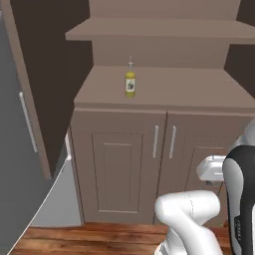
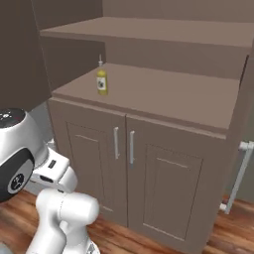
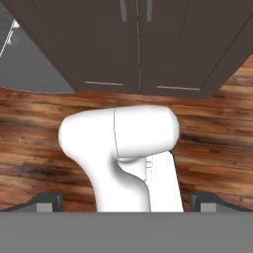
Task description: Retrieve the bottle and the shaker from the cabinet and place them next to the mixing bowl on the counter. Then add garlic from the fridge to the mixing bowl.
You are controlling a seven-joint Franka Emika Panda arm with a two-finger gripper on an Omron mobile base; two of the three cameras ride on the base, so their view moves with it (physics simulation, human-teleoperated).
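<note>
End effector [image 3: 126, 202] nearest, folded low over the wood floor [image 3: 29, 148], fingers spread wide, holding nothing. Beyond it, closed lower doors [image 1: 127, 169] with slim silver handles [image 1: 156, 141]. Farther up, the bottle [image 1: 130, 82] stands upright on the cabinet [image 1: 199, 87] shelf, near its front left, long axis vertical, spout up. Probably light, rigid, somewhat slick, though small here. Grip the yellow body, not the thin neck.

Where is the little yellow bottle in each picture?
Left base view: the bottle stands upright on the brown shelf, upper middle.
Right base view: the bottle is upper left, near the shelf's left end.
Hand view: not in it.
Shared landmark: the two silver handles on the doors below.
</note>
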